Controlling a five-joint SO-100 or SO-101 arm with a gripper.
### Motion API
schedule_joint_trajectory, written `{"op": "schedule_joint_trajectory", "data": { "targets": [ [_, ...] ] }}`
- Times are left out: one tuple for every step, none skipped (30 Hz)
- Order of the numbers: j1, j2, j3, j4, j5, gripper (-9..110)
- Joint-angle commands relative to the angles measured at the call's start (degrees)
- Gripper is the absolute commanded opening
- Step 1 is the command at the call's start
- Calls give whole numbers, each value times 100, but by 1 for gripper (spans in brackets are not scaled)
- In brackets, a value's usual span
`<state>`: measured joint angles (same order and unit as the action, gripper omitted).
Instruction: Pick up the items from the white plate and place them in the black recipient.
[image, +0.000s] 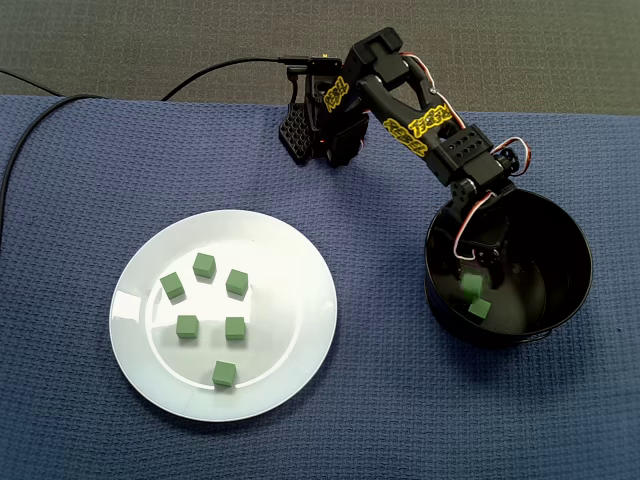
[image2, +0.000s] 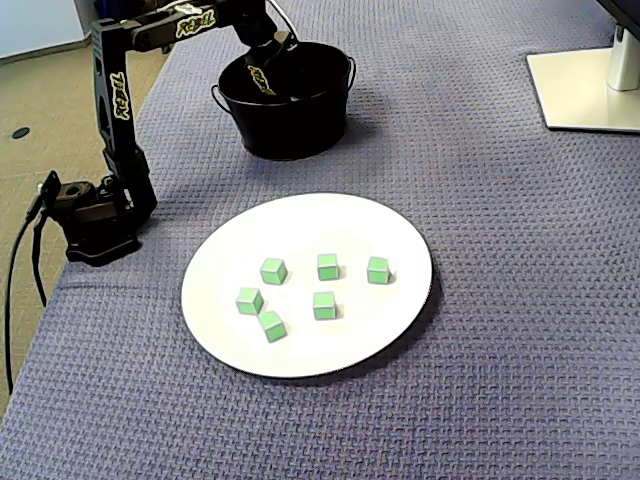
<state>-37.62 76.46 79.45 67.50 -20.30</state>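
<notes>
Several green cubes (image: 235, 328) (image2: 324, 305) lie spread on the white plate (image: 280, 290) (image2: 330, 225). The black bowl (image: 570, 290) (image2: 300, 125) stands apart from the plate, to its right in one fixed view and behind it in the other. My gripper (image: 480, 272) (image2: 268, 80) reaches down inside the bowl. Two more green cubes are in there: one (image: 471, 288) right at the fingertips, another (image: 480, 309) on the bowl's floor beside it. The dark fingers blend into the dark bowl, so I cannot make out whether they hold the upper cube.
The arm's base (image: 320, 125) (image2: 95, 215) sits at the edge of the blue cloth (image: 80, 180), with a black cable (image: 220, 70) trailing off it. A white stand (image2: 590, 90) is at the far right corner. The cloth's edge drops off near the base.
</notes>
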Motion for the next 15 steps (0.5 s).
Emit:
{"op": "schedule_joint_trajectory", "data": {
  "targets": [
    [510,923,-9,308,185,45],
    [800,1257,-88,492,264,45],
    [1178,1591,-237,712,396,44],
    [1661,1916,-466,949,703,43],
    [2276,2188,-703,1169,1099,40],
    [2971,2391,-923,1424,1433,38],
    [3665,2522,-1081,1626,1784,38],
    [4351,2610,-1116,1775,2092,40],
    [4939,2672,-1046,1837,2329,41],
    [5449,2698,-896,1863,2479,42],
    [5906,2681,-703,1881,2593,43],
    [6284,2628,-448,1881,2654,44],
    [6583,2540,-167,1881,2654,45],
    [6847,2417,141,1846,2602,45],
    [7075,2294,475,1705,2487,43]
  ]
}}
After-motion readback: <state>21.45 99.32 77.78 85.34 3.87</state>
